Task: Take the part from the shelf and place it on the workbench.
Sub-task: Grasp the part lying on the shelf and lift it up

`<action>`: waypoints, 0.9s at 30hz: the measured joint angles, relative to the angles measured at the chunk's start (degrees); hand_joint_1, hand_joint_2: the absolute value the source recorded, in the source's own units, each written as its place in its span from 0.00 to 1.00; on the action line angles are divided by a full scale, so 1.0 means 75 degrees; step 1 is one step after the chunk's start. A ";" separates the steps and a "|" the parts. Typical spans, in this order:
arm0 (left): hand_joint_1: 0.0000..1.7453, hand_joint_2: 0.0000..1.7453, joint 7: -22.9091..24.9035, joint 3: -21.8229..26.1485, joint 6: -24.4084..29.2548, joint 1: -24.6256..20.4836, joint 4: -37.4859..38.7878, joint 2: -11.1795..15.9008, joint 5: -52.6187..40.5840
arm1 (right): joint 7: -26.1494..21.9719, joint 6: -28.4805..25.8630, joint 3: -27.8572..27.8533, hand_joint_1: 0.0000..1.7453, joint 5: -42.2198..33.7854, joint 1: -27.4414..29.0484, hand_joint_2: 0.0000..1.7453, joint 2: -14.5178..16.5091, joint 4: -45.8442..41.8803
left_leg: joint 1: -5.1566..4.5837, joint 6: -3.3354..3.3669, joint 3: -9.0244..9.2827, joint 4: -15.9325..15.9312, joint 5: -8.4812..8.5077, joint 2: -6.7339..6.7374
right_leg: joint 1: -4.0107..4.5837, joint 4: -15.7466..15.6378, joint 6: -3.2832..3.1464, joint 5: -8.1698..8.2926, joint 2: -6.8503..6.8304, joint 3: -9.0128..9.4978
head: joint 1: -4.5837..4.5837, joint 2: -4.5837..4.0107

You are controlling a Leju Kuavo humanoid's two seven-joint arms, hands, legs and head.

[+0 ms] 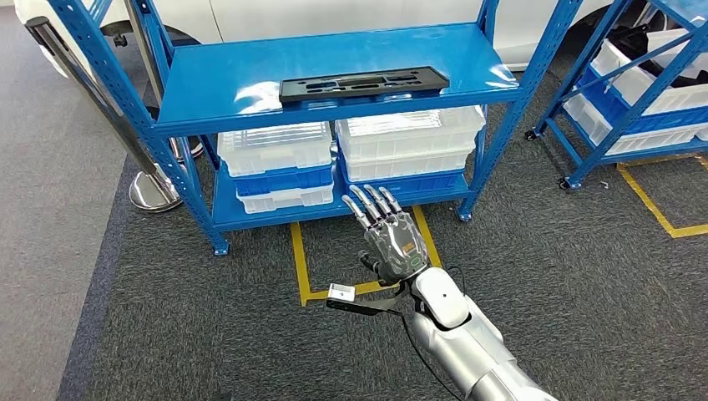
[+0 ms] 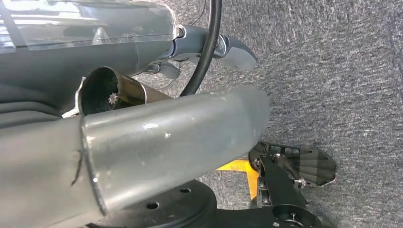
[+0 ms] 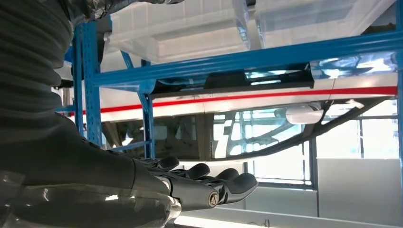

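Black part [image 1: 363,83] lies flat on top shelf of blue rack [image 1: 250,88], upper centre of frame, near front edge; untouched. Right hand [image 1: 386,230] raised at centre of frame, below and in front of rack — fingers straight, spread apart, holding nothing; well apart from part. Left hand: cannot tell. Clear bins [image 1: 409,138] on lower shelf; yellow floor tape [image 1: 298,255] on grey carpet.

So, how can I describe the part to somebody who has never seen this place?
Find the blue shelf in front of the robot and look at its upper board. The part lies flat there, alone, near the front edge. It is a long black plate with cut-outs, unlike the clear bins stacked on the board below.
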 joint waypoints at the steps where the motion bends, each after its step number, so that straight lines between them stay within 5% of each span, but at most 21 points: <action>1: 0.00 0.00 -0.0005 -0.0010 -0.0002 0.0004 0.0000 0.0000 -0.0001 | 0.0002 0.0003 0.0000 0.00 -0.0001 0.0021 1.00 -0.0004 0.0002 | -0.0002 -0.0001 0.0005 0.0008 -0.0013 -0.0001 | -0.0004 0.0295 0.0009 -0.0045 -0.0001 -0.0156 | 0.0001 0.0000; 3: 0.00 0.00 -0.0014 -0.0023 -0.0006 0.0009 0.0000 -0.0007 -0.0001 | 0.0004 0.0004 0.0000 0.00 -0.0001 0.0036 1.00 -0.0010 0.0002 | 0.0002 -0.0027 0.0034 0.0040 -0.0059 -0.0009 | -0.0014 0.0020 0.0005 0.0288 -0.0011 -0.0055 | 0.0000 0.0000; 6: 0.00 0.00 -0.0026 -0.0056 -0.0007 0.0000 0.0000 -0.0020 -0.0003 | 0.0006 0.0004 0.0000 0.00 -0.0001 0.0013 1.00 -0.0009 0.0001 | -0.0015 -0.0140 0.0067 0.0140 -0.0193 -0.0015 | 0.0005 -0.1387 -0.0080 0.0875 -0.0045 0.0628 | 0.0000 0.0000; 12: 0.00 0.00 -0.0039 -0.0119 -0.0005 -0.0021 0.0000 -0.0023 -0.0003 | 0.0009 0.0009 0.0003 0.00 -0.0003 -0.0004 1.00 -0.0001 -0.0010 | 0.0007 -0.0410 0.0000 0.0387 -0.0441 -0.0012 | 0.0014 -0.1732 -0.0359 0.0791 -0.0010 0.0865 | -0.0010 0.0000; 15: 0.00 0.00 -0.0056 -0.0124 -0.0004 -0.0021 0.0000 -0.0024 -0.0003 | 0.0009 0.0028 0.0004 0.00 -0.0016 -0.0028 1.00 0.0012 -0.0013 | 0.0050 -0.0514 -0.0761 0.1763 -0.0990 -0.0031 | 0.0000 -0.1770 -0.0445 0.0728 -0.0015 0.0967 | -0.0021 0.0000; 17: 0.00 0.00 -0.0058 -0.0125 -0.0004 0.0000 0.0000 -0.0026 -0.0001 | 0.0010 0.0047 0.0006 0.00 -0.0026 -0.0001 1.00 0.0012 -0.0013 | 0.0072 -0.0547 -0.1208 0.2335 -0.0985 -0.0031 | 0.0004 -0.1765 -0.0449 0.0672 0.0008 0.1020 | -0.0021 0.0000; 19: 0.00 0.00 -0.0055 -0.0127 -0.0003 0.0016 0.0000 -0.0027 -0.0001 | 0.0020 0.0066 0.0006 0.00 -0.0034 0.0018 1.00 0.0012 -0.0013 | 0.0080 -0.0535 -0.1092 0.1778 -0.0403 -0.0031 | 0.0001 -0.1760 -0.0418 0.0596 0.0043 0.1127 | -0.0022 0.0000; 21: 0.00 0.00 -0.0043 -0.0127 0.0001 0.0019 0.0001 -0.0026 0.0001 | 0.0040 0.0075 0.0006 0.00 -0.0043 0.0013 1.00 0.0013 -0.0013 | 0.0067 -0.0482 -0.0686 0.0760 0.0160 -0.0036 | 0.0013 -0.1755 -0.0359 0.0511 0.0062 0.1227 | -0.0020 0.0000; 23: 0.00 0.00 -0.0028 -0.0126 0.0010 -0.0001 0.0004 -0.0026 0.0004 | 0.0058 0.0083 0.0006 0.00 -0.0052 0.0000 1.00 0.0018 -0.0015 | 0.0037 -0.0402 -0.0478 0.0279 0.0260 -0.0055 | 0.0030 -0.1758 -0.0277 0.0468 0.0072 0.1246 | -0.0018 0.0000; 27: 0.00 0.00 -0.0028 -0.0125 0.0017 0.0000 0.0006 -0.0034 0.0012 | 0.0064 0.0099 0.0018 0.00 -0.0057 -0.0030 1.00 0.0029 -0.0024 | 0.0049 -0.0217 -0.0371 0.0136 0.0194 -0.0070 | 0.0023 -0.1648 -0.0102 0.0337 0.0055 0.1224 | -0.0015 0.0000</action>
